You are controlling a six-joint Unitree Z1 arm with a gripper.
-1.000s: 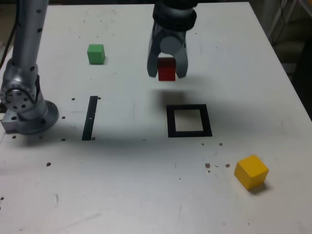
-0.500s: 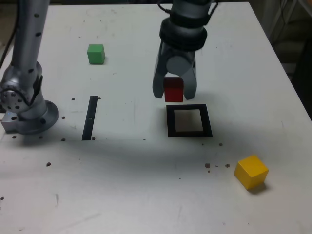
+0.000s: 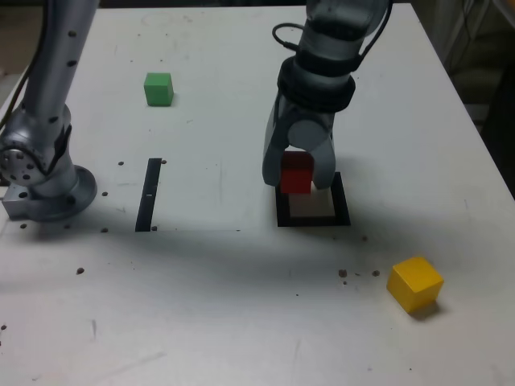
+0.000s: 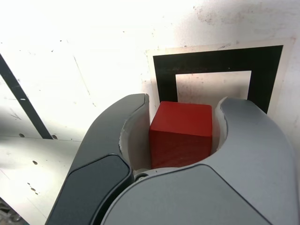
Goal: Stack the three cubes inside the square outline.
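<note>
White, speckled tabletop (image 3: 241, 305) bearing 3 small matte cubes: 1 green (image 3: 158, 88), 1 yellow (image 3: 414, 283), 1 red (image 3: 296, 173). Also 1 thick black square outline (image 3: 344, 211) and 1 thin black strip (image 3: 148, 195). Grey gripper (image 3: 297, 177) clamped narrowly on the red cube, over the outline. Seen from the wrist: pale beige centre (image 4: 213, 86) just beyond the gripped red cube (image 4: 181, 132).
</note>
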